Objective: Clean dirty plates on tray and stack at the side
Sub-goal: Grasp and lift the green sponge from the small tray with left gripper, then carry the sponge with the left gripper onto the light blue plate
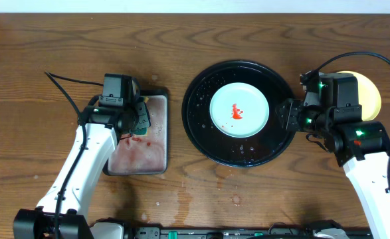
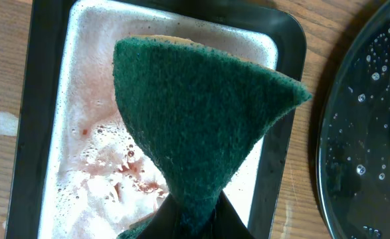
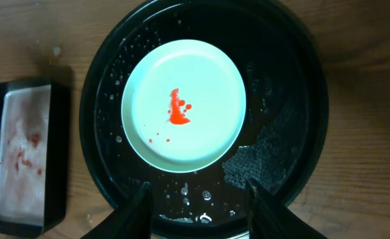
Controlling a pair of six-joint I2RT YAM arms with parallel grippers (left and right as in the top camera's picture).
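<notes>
A pale mint-green plate [image 1: 240, 110] with a red sauce smear lies in the middle of the round black tray [image 1: 201, 126]; the right wrist view shows the same plate [image 3: 183, 105] on the wet tray [image 3: 281, 99]. A pale yellow plate [image 1: 371, 96] rests on the table at the far right, mostly hidden behind the right arm. My right gripper [image 3: 198, 199] hovers open over the tray's right rim, nothing between its fingers. My left gripper [image 2: 193, 222] is shut on a green sponge [image 2: 195, 126], held above the small rectangular tray [image 2: 52, 119] of pinkish foamy water.
The rectangular tray [image 1: 163, 126] of soapy water sits left of the round tray. Water drops lie on the wood [image 1: 236, 198] in front of the round tray. A black cable [image 1: 68, 79] runs over the table at the left.
</notes>
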